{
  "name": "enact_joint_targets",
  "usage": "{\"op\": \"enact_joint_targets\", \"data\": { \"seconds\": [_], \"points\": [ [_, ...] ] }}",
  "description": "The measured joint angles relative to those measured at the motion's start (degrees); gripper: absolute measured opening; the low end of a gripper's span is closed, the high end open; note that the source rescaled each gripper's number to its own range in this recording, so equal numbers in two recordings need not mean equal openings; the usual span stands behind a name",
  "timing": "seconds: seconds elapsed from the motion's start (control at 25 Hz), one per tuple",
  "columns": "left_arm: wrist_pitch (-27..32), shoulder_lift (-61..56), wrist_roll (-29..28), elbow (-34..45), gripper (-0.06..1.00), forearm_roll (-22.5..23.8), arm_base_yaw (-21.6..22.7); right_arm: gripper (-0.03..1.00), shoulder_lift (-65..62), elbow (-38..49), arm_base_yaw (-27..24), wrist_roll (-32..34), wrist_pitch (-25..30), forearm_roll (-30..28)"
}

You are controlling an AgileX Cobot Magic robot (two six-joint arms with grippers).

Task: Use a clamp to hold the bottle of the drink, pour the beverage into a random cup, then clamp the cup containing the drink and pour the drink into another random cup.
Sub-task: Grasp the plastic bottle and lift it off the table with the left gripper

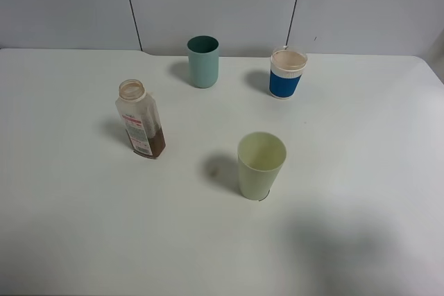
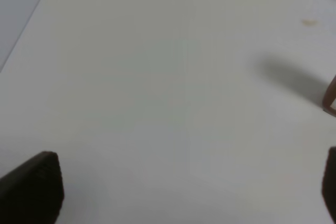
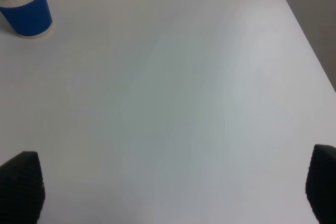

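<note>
Jaws stand wide apart, holding nothing, on your left gripper point(image 2: 184, 187) and right gripper point(image 3: 172, 182), both above the white table point(image 1: 361, 171). Left to right on it: the bottle point(image 1: 141, 120), standing, brown beverage point(image 1: 155, 145) at its base; a teal cup point(image 1: 203, 62) at the back; the pale green cup point(image 1: 261, 165) in front; the blue-and-white cup point(image 1: 287, 73).

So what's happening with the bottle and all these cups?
Nothing is being held yet. The bottle, open with a little brown drink at the bottom, stands on the table with three cups: a green cup, a teal cup and a blue cup. The green cup looks empty. The left gripper and right gripper hang open above the table, so pouring has not started.
</note>
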Motion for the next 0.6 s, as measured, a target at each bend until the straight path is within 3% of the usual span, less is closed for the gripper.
{"op": "enact_joint_targets", "data": {
  "seconds": [0.6],
  "points": [
    [0.0,0.0,0.0,0.0,1.00,0.0,0.0,1.00,0.0,0.0,0.0,0.0,0.0,0.0]
  ]
}}
